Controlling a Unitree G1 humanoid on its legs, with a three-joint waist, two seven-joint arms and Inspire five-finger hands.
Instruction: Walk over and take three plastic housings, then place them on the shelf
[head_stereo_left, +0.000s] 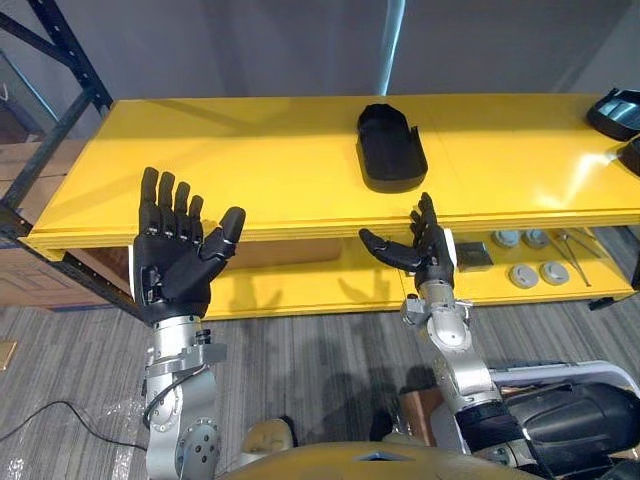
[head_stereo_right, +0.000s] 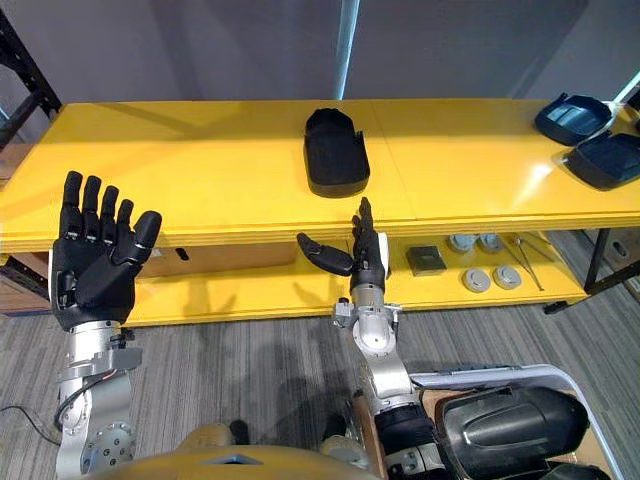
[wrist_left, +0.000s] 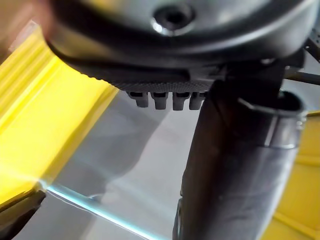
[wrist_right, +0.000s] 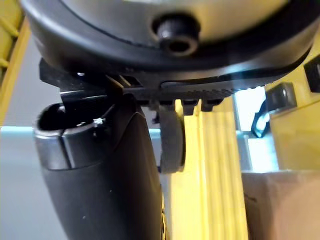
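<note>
Left hand (head_stereo_left: 175, 265) at 9 o'clock and right hand (head_stereo_left: 430, 255) at 12 o'clock, both raised, fingers (head_stereo_left: 168, 200) straight and spread, holding nothing. Beyond them stands a yellow shelf (head_stereo_left: 250, 160). A black plastic housing (head_stereo_left: 390, 148) lies on its top at 12 o'clock. A second housing (head_stereo_right: 572, 118) and third housing (head_stereo_right: 608, 158) lie at 2 o'clock.

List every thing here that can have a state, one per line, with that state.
Left robot hand: open, empty, raised.
Right robot hand: open, empty, before the shelf edge.
Centre housing: lying on the top shelf, untouched.
Right-end housings: lying on the top shelf, side by side.
</note>
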